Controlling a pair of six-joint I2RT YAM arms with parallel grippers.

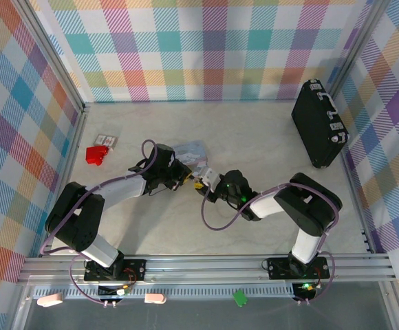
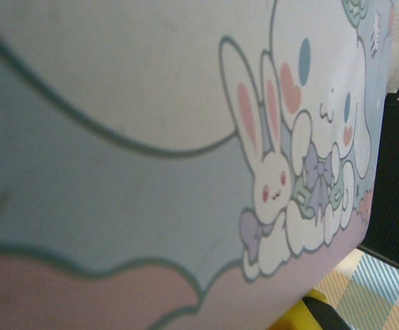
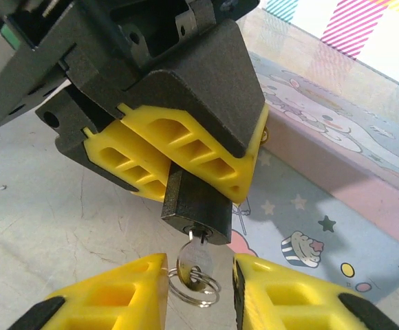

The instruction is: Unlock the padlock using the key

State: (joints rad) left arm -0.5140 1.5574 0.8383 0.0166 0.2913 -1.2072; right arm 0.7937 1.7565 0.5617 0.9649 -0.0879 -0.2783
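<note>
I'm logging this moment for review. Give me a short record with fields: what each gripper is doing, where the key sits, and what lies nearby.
left gripper: shut on the padlock, keyhole end towards the right gripper
key: in the padlock's keyhole, ring on its end
right gripper: open, one finger on each side of the key, not gripping it
cartoon tin: on the table, beside the grippers
black case: far right, apart from the arms

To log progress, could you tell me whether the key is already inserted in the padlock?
Yes, the key sits in the keyhole at the bottom of the padlock, with its ring hanging below.
</note>
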